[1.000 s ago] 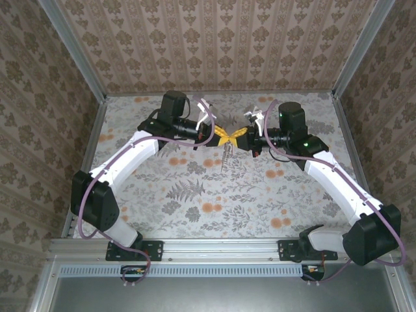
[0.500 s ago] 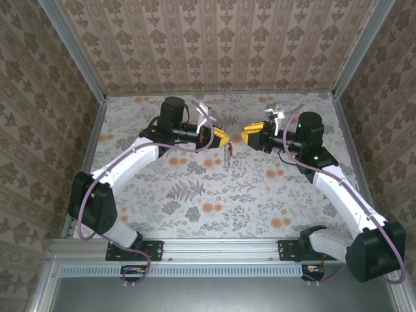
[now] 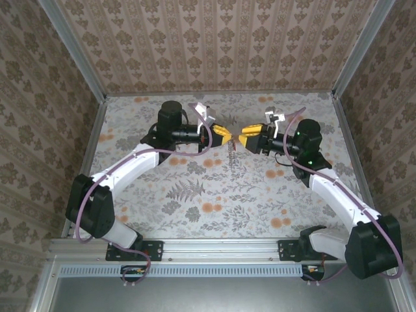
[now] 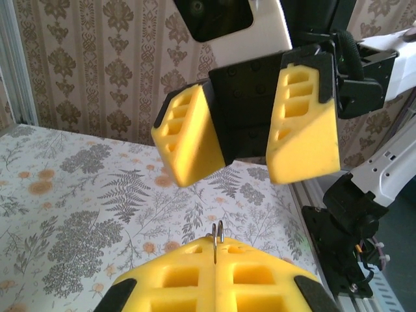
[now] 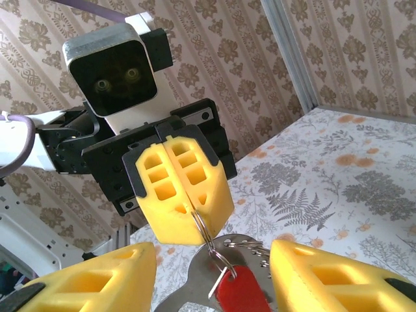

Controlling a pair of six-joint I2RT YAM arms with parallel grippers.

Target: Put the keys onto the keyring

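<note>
While left end effector (image 5: 192, 218) pinches the key (image 5: 238, 292) ring, right end effector (image 3: 245, 138) gapes

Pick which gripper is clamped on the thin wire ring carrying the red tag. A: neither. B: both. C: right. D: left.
D: the left gripper is shut on the thin silvery wire ring, with the red plastic tag hanging below it, while the right gripper stands open.

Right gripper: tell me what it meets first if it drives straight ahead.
Likely the keys dangling from the shut left gripper, which hang between the right gripper's open fingers. Depth is unclear.
</note>
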